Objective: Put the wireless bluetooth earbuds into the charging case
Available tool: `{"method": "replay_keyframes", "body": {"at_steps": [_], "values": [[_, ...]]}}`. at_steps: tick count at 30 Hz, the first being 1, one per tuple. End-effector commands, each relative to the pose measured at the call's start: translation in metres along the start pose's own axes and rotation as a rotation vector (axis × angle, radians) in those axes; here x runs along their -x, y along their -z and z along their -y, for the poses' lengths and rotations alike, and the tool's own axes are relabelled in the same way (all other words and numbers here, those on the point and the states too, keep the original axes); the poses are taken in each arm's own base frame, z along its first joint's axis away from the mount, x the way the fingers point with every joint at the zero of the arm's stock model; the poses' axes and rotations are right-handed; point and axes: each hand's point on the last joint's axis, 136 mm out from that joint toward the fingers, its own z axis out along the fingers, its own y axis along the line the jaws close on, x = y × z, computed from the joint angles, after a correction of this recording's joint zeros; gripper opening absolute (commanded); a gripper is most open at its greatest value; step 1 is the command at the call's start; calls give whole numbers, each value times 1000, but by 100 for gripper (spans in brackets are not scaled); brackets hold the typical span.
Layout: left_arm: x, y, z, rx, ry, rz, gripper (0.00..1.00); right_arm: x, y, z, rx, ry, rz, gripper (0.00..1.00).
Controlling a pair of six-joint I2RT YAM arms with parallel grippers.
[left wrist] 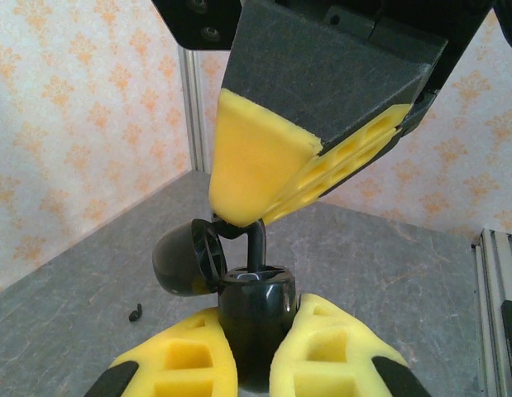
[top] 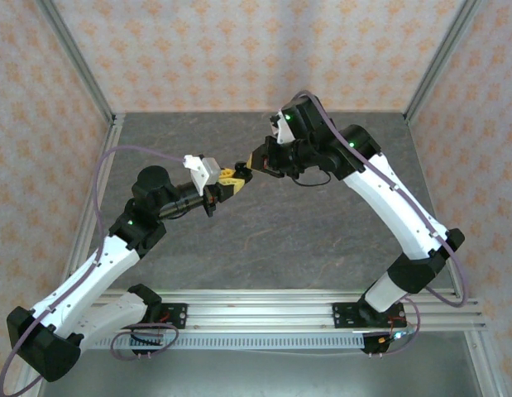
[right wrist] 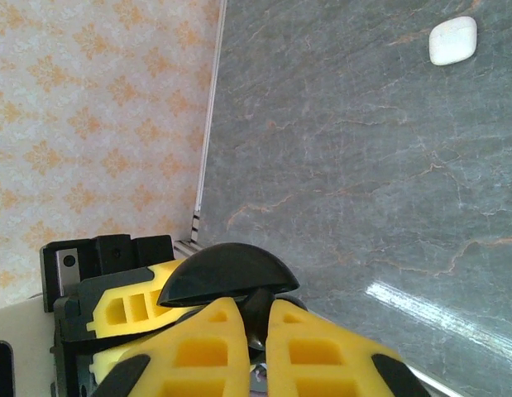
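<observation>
Charging case (left wrist: 257, 318): black and glossy here rather than white. You have it up off the bench (left wrist: 388, 265), between the two arms. It sits upright at the tips of the left hand (left wrist: 256, 351), with its domed lid (left wrist: 185, 259) swung open to one side.
Earbud (left wrist: 256, 244): a thin black stem, pinched at its upper end by the right hand (left wrist: 260, 213). Its lower end reaches into the open mouth of the case. I cannot tell whether it is seated, and anything else inside the case is hidden.
Left hand: narrow, gripping the case body on both sides.
Right hand: narrow, closed on the earbud, with its fingertips just beside the open lid.
Step in hand: as I judge it, you are lowering the earbud into its well.
Doing it well: line the stem up with the well and press straight down along it. Avoid any sideways push, because the case is held only by fingertips and could twist. Watch the lid, since a nudge might fold it onto the stem. Open your right hand only once the bud sits down flush, then lift straight off.
Elsewhere: a white pebble-shaped thing (right wrist: 452, 40) lies on the bench, well apart from your hands, and I cannot tell what it is. A small black speck (left wrist: 136, 313) lies on the bench below the lid.
</observation>
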Motion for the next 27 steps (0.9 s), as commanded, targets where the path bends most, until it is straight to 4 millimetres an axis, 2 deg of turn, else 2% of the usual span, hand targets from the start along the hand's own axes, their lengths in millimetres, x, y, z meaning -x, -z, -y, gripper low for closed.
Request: {"method": "replay_keyframes", "body": {"at_steps": [1, 27], "values": [[30, 6, 3, 2, -62, 114, 0, -14, 6, -5, 35, -28, -57, 10], [28, 6, 4, -1, -59, 113, 0, -7, 20, -13, 58, -23, -41, 8]]}}
